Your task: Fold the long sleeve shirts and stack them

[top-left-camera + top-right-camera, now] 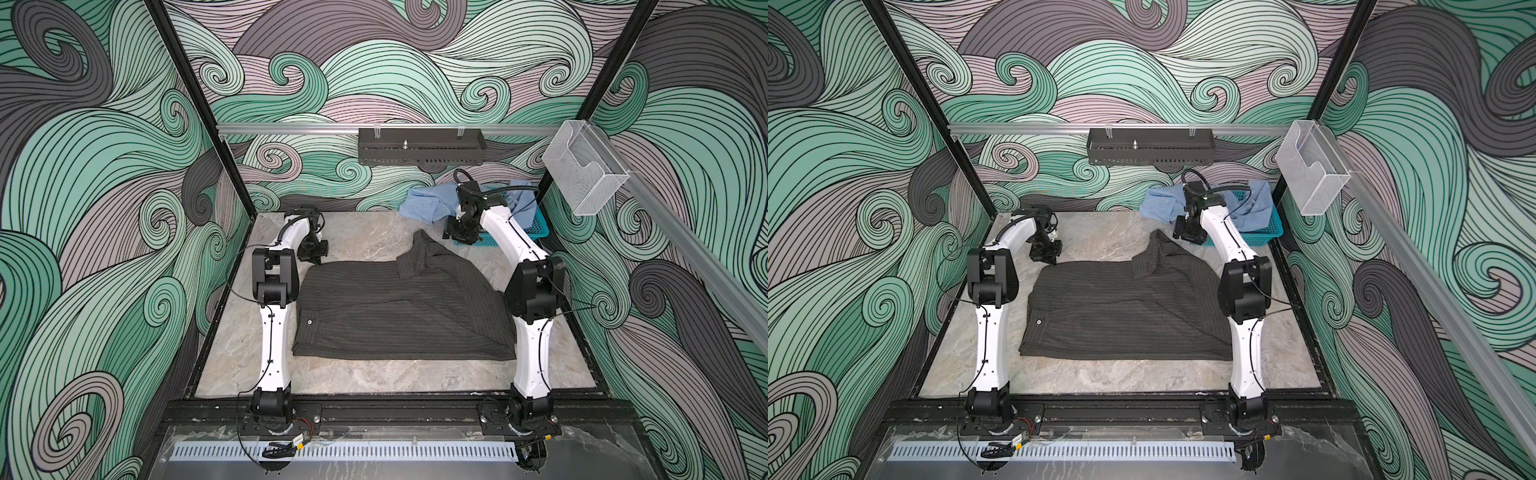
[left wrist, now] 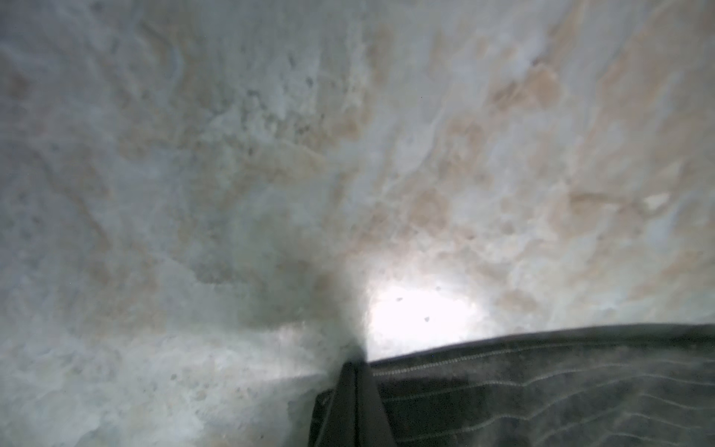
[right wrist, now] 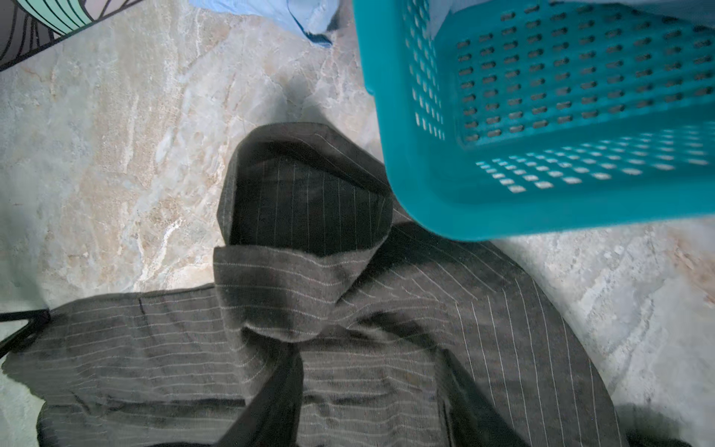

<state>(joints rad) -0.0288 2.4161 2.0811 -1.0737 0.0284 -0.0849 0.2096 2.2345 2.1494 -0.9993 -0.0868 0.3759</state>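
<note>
A dark charcoal pinstriped shirt (image 1: 399,307) (image 1: 1129,307) lies spread and partly folded on the middle of the table, its collar (image 3: 305,201) toward the back. My left gripper (image 1: 316,257) (image 1: 1048,257) sits at the shirt's far left corner. Its fingers (image 2: 356,391) are pressed together on the shirt's edge (image 2: 561,387). My right gripper (image 1: 459,235) (image 1: 1190,235) (image 3: 371,387) hovers open over the shirt just in front of the collar, with nothing between its fingers. The light blue shirt (image 1: 424,203) (image 1: 1160,203) (image 3: 286,11) lies crumpled, draped over the teal basket.
The teal perforated basket (image 1: 536,226) (image 1: 1273,226) (image 3: 541,116) stands at the back right, close to the right gripper. A black tray (image 1: 419,147) hangs on the rear rail and a white-grey mesh holder (image 1: 586,174) on the right rail. Marble tabletop (image 1: 374,374) shows around the shirt.
</note>
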